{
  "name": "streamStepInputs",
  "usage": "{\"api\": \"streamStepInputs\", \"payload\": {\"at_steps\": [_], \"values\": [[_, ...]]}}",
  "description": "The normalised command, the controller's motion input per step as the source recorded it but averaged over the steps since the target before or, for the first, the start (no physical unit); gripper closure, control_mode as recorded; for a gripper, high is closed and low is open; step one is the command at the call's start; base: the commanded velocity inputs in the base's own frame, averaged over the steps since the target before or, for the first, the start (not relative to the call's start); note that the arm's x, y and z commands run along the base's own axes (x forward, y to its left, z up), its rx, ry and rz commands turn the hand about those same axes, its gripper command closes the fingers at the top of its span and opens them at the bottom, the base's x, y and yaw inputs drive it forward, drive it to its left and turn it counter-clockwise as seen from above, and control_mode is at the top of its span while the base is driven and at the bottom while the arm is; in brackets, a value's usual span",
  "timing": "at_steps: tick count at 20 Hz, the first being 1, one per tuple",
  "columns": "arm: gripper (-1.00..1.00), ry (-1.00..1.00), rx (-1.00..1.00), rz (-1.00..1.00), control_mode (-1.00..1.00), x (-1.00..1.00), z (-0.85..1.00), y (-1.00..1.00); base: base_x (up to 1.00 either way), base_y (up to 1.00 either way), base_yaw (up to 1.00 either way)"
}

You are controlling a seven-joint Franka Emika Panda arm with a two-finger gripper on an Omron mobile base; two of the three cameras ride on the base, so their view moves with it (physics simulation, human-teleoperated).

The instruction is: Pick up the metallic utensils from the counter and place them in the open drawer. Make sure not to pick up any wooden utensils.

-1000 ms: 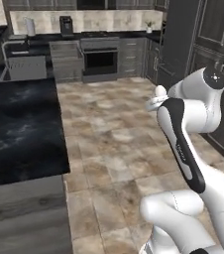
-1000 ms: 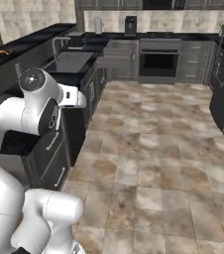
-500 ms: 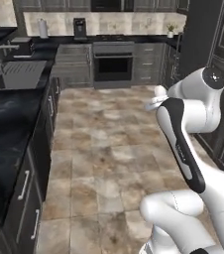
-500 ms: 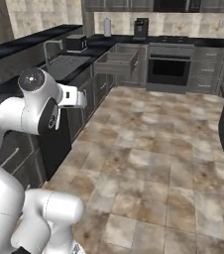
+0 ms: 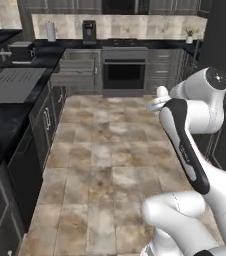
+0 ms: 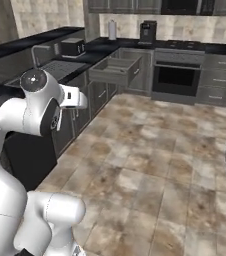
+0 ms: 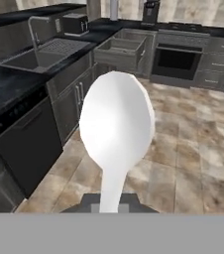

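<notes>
Hand view: gripper (image 7: pixel 110 207) closed on the handle of a silver-white spoon (image 7: pixel 115 126); the round bowl stands upright directly ahead of the camera, handle running down between the finger tips. Left base view: the spoon's pale head (image 5: pixel 162 92) shows just past the arm's folded upper link, held above the tiled floor (image 5: pixel 105 165), apart from any counter. Open drawer (image 6: pixel 116 69) pulled out from the grey cabinet run at the far corner, left of the built-in oven (image 6: pixel 177 78); its inside looks flat and grey, contents cannot be told at this size. Black marbled counter (image 5: pixel 5 111) runs along the left wall, with a sink (image 5: pixel 15 80) and a toaster (image 6: pixel 72 46) set into and on it. A coffee machine (image 5: pixel 89 29) and a white paper roll (image 5: pixel 50 31) stand on the back counter.
</notes>
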Motion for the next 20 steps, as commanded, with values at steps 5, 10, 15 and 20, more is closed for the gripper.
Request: {"api": "streamStepInputs", "payload": {"at_steps": [5, 10, 15, 20], "values": [[1.00, 0.00, 0.00, 0.00, 1.00, 0.00, 0.00, 0.00, 1.00, 0.00, 0.11], [1.00, 0.00, 0.00, 0.00, 1.00, 0.00, 0.00, 0.00, 1.00, -0.01, 0.00], [1.00, 0.00, 0.00, 0.00, 1.00, 0.00, 0.00, 0.00, 1.00, -0.04, 0.00], [1.00, 0.00, 0.00, 0.00, 1.00, 0.00, 0.00, 0.00, 1.00, 0.00, 0.00]]}}
